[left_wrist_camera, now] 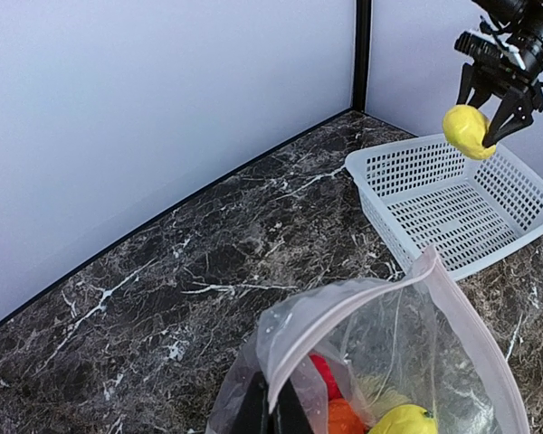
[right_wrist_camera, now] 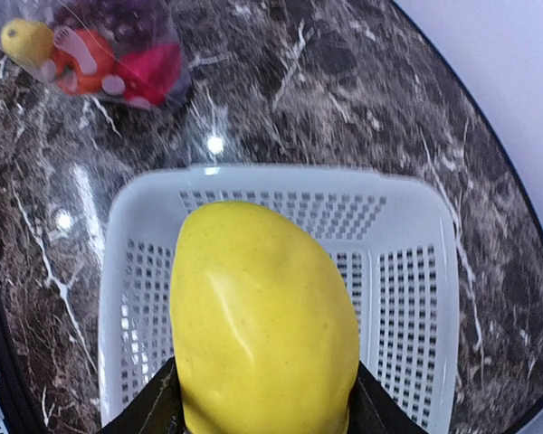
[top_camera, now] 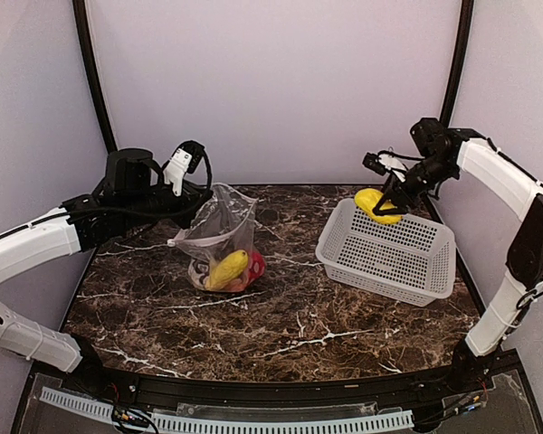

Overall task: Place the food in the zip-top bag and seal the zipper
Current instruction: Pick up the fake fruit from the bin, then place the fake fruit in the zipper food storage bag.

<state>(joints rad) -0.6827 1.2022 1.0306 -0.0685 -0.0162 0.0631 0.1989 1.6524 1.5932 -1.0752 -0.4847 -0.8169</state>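
Note:
The clear zip-top bag (top_camera: pixel 219 237) stands on the table left of centre, its mouth held up and open. Inside lie a yellow piece (top_camera: pixel 227 268), an orange-red one (left_wrist_camera: pixel 344 419) and a red piece (top_camera: pixel 253 265). My left gripper (left_wrist_camera: pixel 273 418) is shut on the bag's rim beside the pinkish zipper strip (left_wrist_camera: pixel 344 318). My right gripper (top_camera: pixel 386 206) is shut on the other yellow piece (right_wrist_camera: pixel 262 316) and holds it above the far left corner of the white basket (top_camera: pixel 389 250). The bag also shows in the right wrist view (right_wrist_camera: pixel 100 45), with yellow, orange-red and red pieces inside.
The white perforated basket (right_wrist_camera: pixel 416 271) stands at the right of the dark marble table (top_camera: pixel 281 316). Pale walls close the back and both sides. A black frame runs along the near edge.

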